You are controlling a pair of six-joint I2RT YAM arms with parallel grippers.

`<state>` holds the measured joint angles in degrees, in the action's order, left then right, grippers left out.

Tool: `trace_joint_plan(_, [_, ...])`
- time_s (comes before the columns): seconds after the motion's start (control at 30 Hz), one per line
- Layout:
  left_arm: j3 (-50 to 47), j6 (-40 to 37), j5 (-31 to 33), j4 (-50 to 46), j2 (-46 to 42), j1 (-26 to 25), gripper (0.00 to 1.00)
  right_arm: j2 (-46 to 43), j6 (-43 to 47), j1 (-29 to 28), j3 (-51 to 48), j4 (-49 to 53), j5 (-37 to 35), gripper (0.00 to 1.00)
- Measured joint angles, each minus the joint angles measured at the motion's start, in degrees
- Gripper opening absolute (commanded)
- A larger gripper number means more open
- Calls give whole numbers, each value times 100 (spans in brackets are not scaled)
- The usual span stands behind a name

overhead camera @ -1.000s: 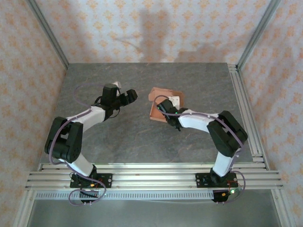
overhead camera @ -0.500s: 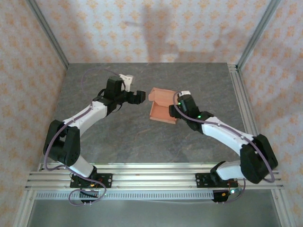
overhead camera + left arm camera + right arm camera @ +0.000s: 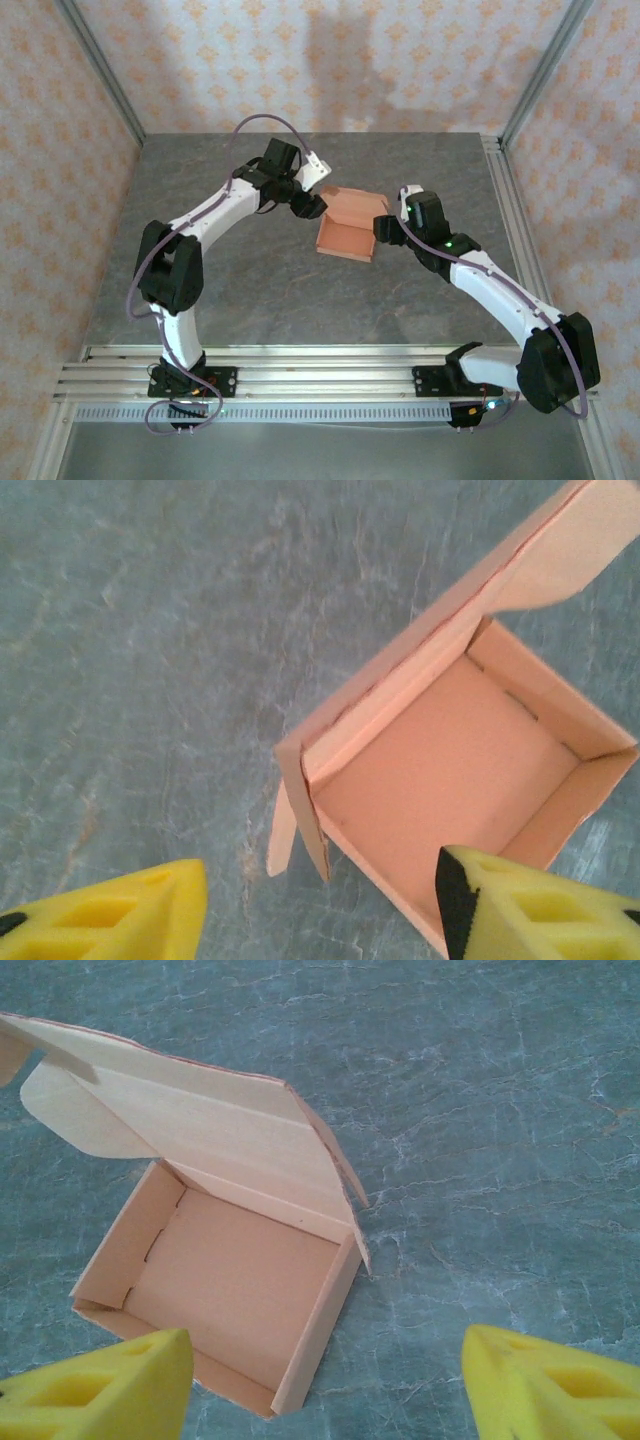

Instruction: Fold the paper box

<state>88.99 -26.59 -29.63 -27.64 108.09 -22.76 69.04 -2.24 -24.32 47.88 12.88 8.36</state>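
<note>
The paper box (image 3: pixel 345 242) is sitting open on the table (image 3: pixel 250 295), its lid (image 3: pixel 356 203) standing up along the far long side. The left hand (image 3: pixel 310 203), spread and empty, is hovering by the lid's left end. The right hand (image 3: pixel 384 229), also spread, is hovering just beside the box's right end.

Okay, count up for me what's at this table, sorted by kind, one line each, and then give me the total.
Salmon-orange card box, shallow, rectangular, lid flap up: 1
White-and-black robot arms: 2
Total: 3
</note>
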Motion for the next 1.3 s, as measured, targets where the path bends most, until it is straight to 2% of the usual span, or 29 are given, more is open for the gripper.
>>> trace_joint_plan(0.1, [144, -225, -13, -201, 192, 55, 42, 0, 2, 0, 0, 0, 70, 71])
trace_joint_plan(0.23, [356, -398, -76, -284, 363, 114, 39, 15, 2, 0, 0, -4, 114, 71])
trace_joint_plan(0.33, [579, -481, -149, -330, 520, 129, 30, 79, 0, 0, 0, -4, 133, 71])
trace_joint_plan(0.47, [734, -570, -173, -426, 645, 129, 29, 127, 2, 0, 0, -4, 157, 71])
trace_joint_plan(0.7, [859, -643, -195, -546, 767, 129, 12, 127, 2, 0, 0, -4, 162, 71])
trace_joint_plan(0.93, [874, -647, -297, -601, 767, 129, 1, 131, 0, 0, 0, -4, 166, 71])
trace_joint_plan(1.17, [874, -649, -372, -603, 767, 129, 0, 212, 81, 131, 79, 9, 42, 68])
trace_joint_plan(1.3, [874, -647, -455, -629, 767, 129, 0, 424, 273, 339, 293, 15, 66, 55])
